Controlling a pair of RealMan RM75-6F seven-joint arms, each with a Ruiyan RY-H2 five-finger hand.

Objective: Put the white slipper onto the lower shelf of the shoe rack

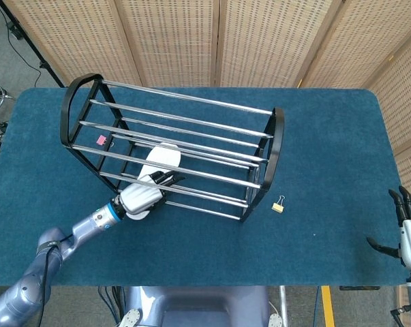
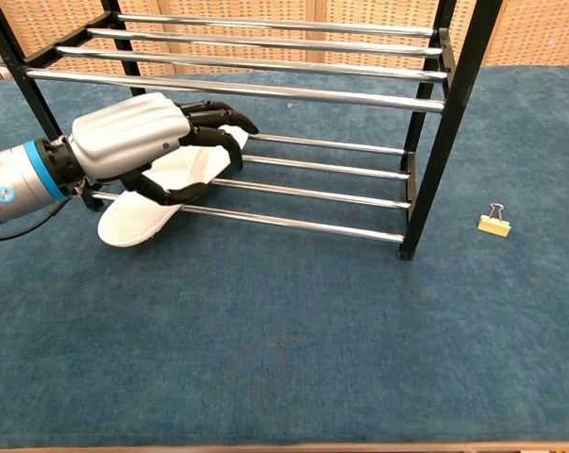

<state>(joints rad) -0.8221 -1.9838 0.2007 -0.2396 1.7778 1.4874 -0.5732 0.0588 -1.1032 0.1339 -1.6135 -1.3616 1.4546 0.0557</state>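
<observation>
The white slipper (image 1: 161, 159) (image 2: 133, 223) lies slanted on the front bars of the lower shelf (image 2: 312, 193) of the black and chrome shoe rack (image 1: 185, 99) (image 2: 452, 132). Its toe points into the rack and its heel hangs out over the blue table at the rack's left front. My left hand (image 1: 143, 197) (image 2: 138, 143) lies over the slipper's middle and heel, its dark fingers curled over the far edge and the thumb wrapped across the near edge. My right hand (image 1: 410, 234) hovers at the table's far right edge, fingers apart and holding nothing.
A small gold binder clip (image 1: 279, 204) (image 2: 493, 222) lies on the blue cloth to the right of the rack's front post. A pink binder clip lies on the table by the rack's left end. Woven screens stand behind the table.
</observation>
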